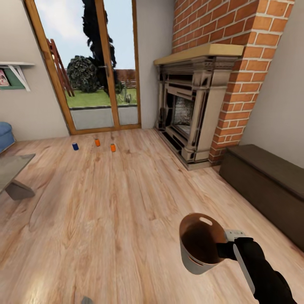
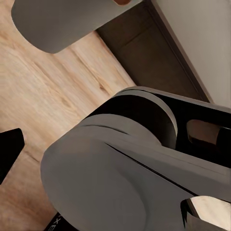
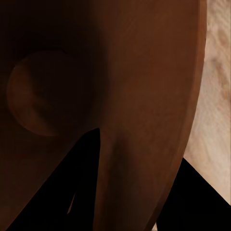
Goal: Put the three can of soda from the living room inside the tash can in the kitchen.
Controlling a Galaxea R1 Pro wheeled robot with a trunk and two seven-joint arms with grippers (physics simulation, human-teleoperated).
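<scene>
A: Item one, the bin. Where do we log it?

B: We log the tash can (image 1: 198,247) at the lower right of the head frame, pale grey-white outside, glossy brown inside, slot near the far rim. It is tilted, mouth toward the camera, held above the plank floor (image 1: 105,211). The right gripper (image 1: 226,250) is clamped on its near rim, one finger (image 3: 72,192) inside against the brown wall, as the right wrist view shows it.

A: Item two, the cans?

B: Three cans of soda stand upright on the floor in the upper left of the head frame, just before the glass doors (image 1: 103,67): the dark blue can (image 1: 75,146) leftmost, an orange can (image 1: 97,142) in the middle, a second orange can (image 1: 112,147) to its right. All three stand apart from one another and well away from the bin.

A: Left gripper?

B: We cannot tell its state; the left wrist view gives us grey robot casing (image 2: 110,178).

A: Fixtures?

B: Brick fireplace (image 1: 194,114) right of centre, dark low bench (image 1: 266,181) at right edge, blue sofa corner (image 1: 5,135) and a grey table edge (image 1: 12,169) at left.
</scene>
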